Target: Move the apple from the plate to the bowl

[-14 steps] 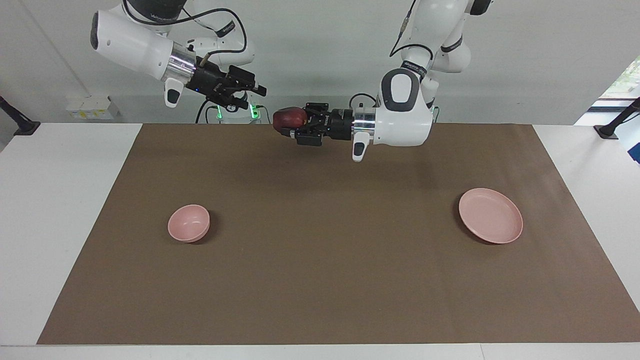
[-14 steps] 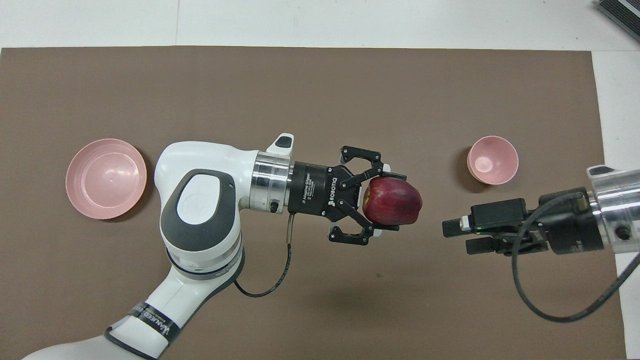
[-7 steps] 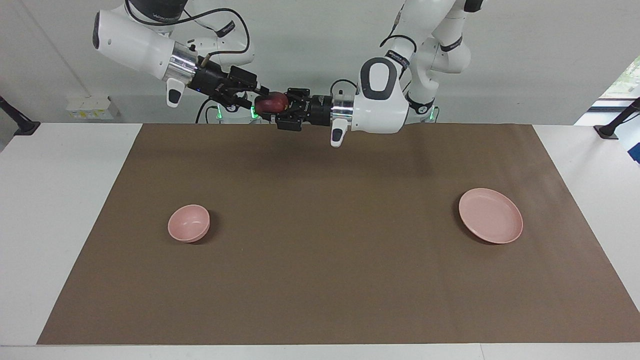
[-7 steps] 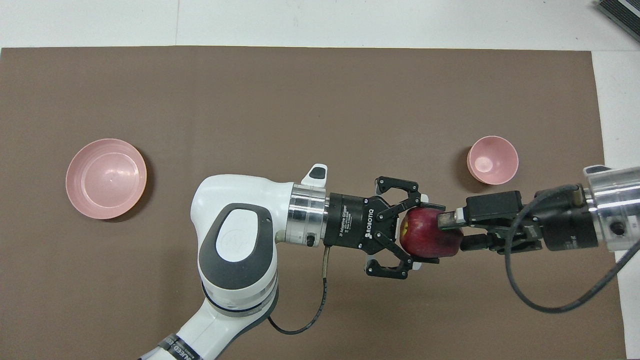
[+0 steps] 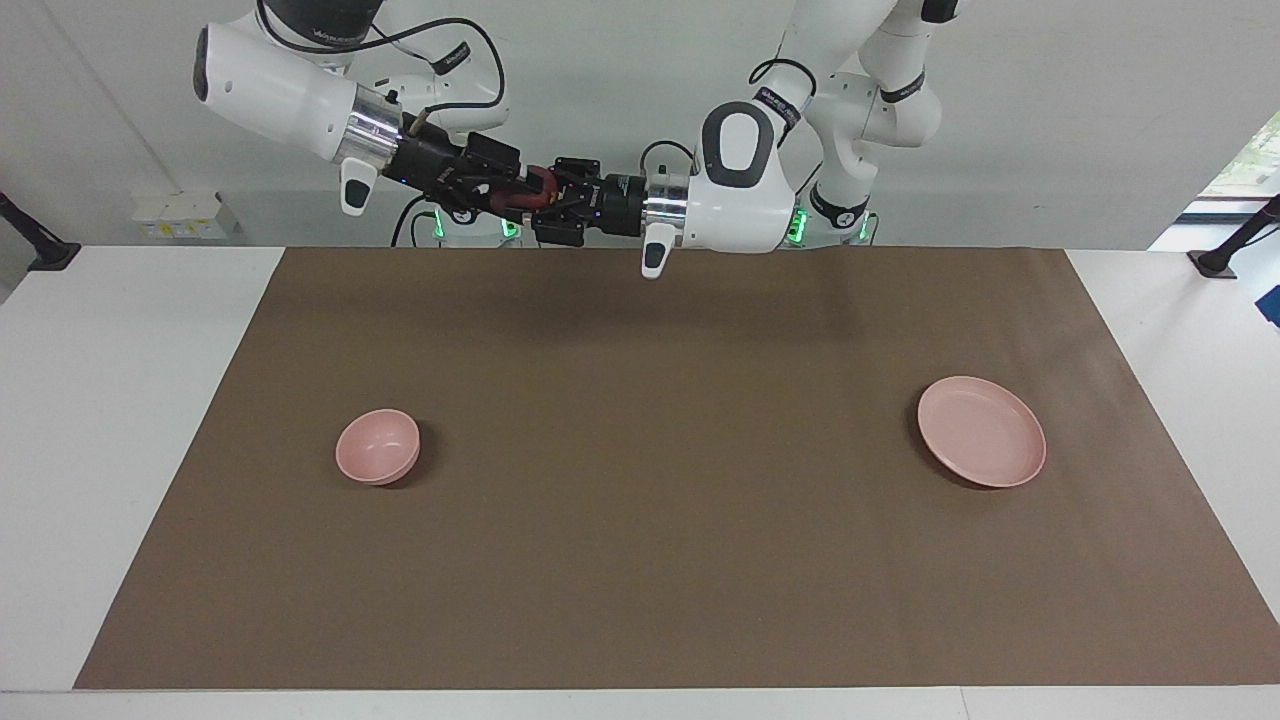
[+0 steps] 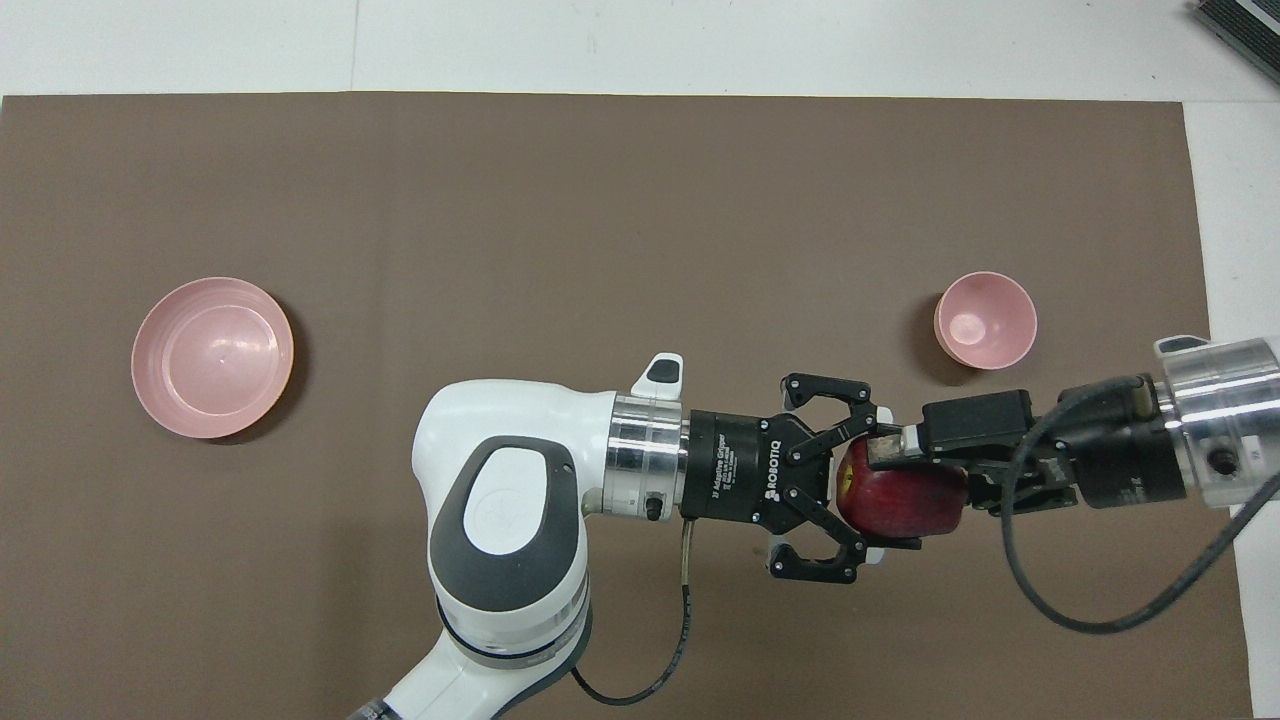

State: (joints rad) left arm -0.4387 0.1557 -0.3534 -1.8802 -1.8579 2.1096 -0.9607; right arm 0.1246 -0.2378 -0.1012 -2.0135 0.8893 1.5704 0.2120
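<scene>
Gripping apple (image 6: 898, 497): left gripper (image 6: 868, 500) jaws clamped | right gripper (image 6: 925, 470) jaws apart around it | overhead shows it, facing barely

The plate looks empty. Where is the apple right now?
The apple is up in the air, gripped by the left hand over the brown mat, with the right hand's open fingers around it, toward the bowl's end.

Both arms meet up in the air over the robots' edge of the brown mat (image 5: 640, 500) — the left gripper (image 6: 880, 480) and right gripper (image 6: 920, 465) crowd around the apple (image 6: 900, 497), no gap there. Below them the surface lies bare. Only the bowl (image 5: 377, 446) and the plate (image 5: 982, 431) sit on the mat — well apart, wide lane between.
</scene>
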